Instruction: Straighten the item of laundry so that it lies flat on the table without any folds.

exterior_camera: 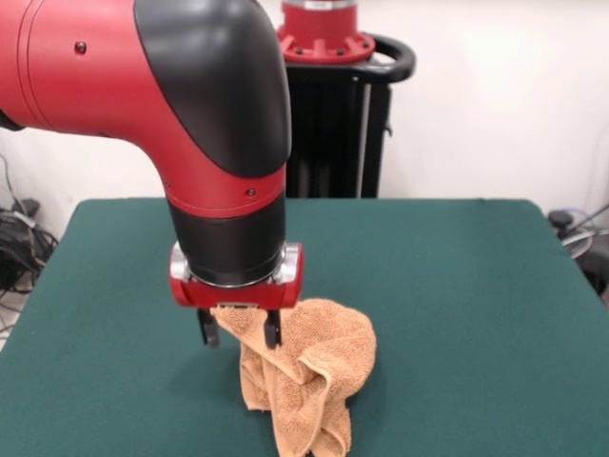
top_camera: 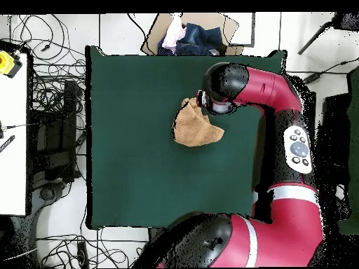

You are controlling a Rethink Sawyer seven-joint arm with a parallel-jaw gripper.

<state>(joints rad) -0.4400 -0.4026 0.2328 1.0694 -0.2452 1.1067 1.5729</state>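
The orange-tan towel point(exterior_camera: 314, 371) is bunched and folded over itself, and lies in a crumpled heap on the dark green table point(exterior_camera: 457, 286). The gripper points straight down near the table's front middle. Its two black fingers point(exterior_camera: 273, 328) are open at the towel's top edge. The towel's lower end runs off the picture's bottom. In the overhead view the towel point(top_camera: 195, 129) lies as a crumpled patch on the table point(top_camera: 133, 140), right beside the arm's wrist point(top_camera: 221, 94), which hides the gripper.
The black pedestal point(exterior_camera: 328, 114) stands behind the table's far edge. In the overhead view a cardboard box of clothes point(top_camera: 189, 38) sits past the table's top edge. Cables point(top_camera: 56, 105) and a white desk point(top_camera: 12, 140) lie to the left.
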